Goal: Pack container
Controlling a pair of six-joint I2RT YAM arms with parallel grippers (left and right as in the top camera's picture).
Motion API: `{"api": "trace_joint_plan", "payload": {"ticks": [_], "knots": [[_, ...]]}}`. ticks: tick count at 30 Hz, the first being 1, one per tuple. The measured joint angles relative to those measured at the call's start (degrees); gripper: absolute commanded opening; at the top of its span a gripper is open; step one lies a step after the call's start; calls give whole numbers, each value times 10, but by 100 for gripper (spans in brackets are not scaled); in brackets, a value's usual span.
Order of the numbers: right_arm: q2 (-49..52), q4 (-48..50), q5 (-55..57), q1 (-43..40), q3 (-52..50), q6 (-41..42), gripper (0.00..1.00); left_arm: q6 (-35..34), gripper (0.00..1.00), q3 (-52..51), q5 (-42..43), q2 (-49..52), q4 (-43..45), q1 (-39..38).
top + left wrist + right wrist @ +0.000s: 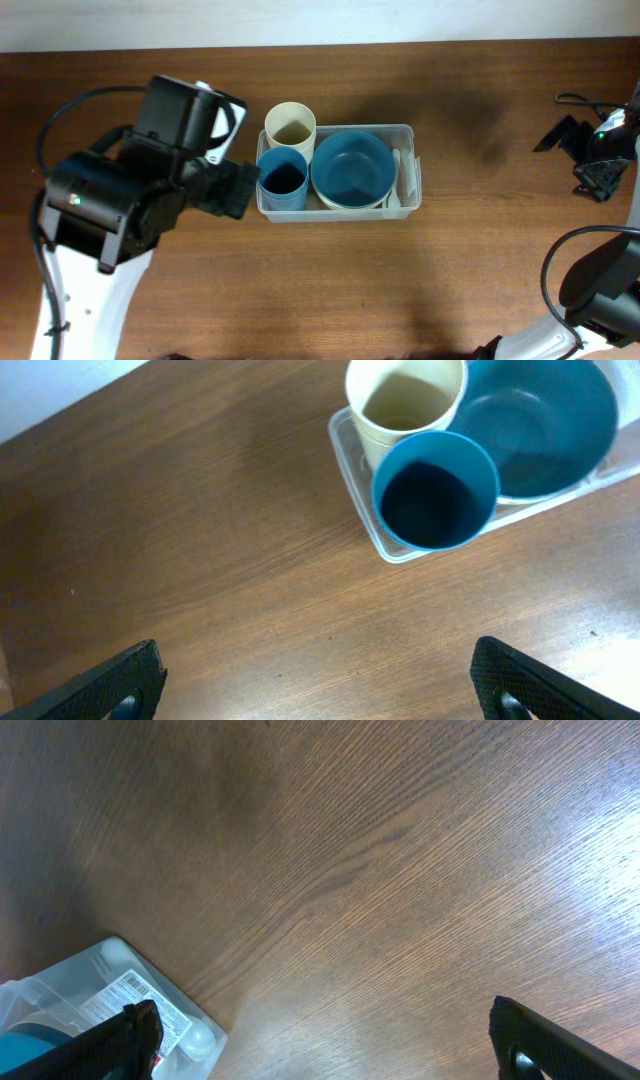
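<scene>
The clear plastic container [413,160] sits in the middle of the table. In it are a blue bowl [350,165] nested in a cream bowl [350,204], a blue cup [283,178] and a cream cup [290,125] at its left end. A white spoon [396,182] lies along its right wall. My left gripper [238,190] is open and empty, just left of the blue cup. The left wrist view shows its fingers [320,680] spread over bare wood, with the container [352,465] and cups ahead. My right gripper [590,160] is open and empty far to the right.
The right wrist view shows my right gripper [320,1040] over bare wood, with the container's corner [100,970] and the spoon [190,1038] at lower left. A black cable [575,99] lies at the right table edge. A white wall runs behind the table.
</scene>
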Motion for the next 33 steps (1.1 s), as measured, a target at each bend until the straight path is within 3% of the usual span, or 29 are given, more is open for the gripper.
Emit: {"api": "trace_joint_plan", "payload": {"ticks": [4,8,16,22,33], "knots": [[0,0,0,0,0,0,99,-1,99,-3,3,-14,10,7],[0,0,0,0,0,0,99,-1,100,-59,5,-54,83,17],[0,0,2,0,0,0,99,-2,100,-396,59,-228,374,77],[0,0,2,0,0,0,99,-5,100,-579,114,-273,498,81],[0,0,2,0,0,0,99,-22,100,-678,126,-262,621,81]]}}
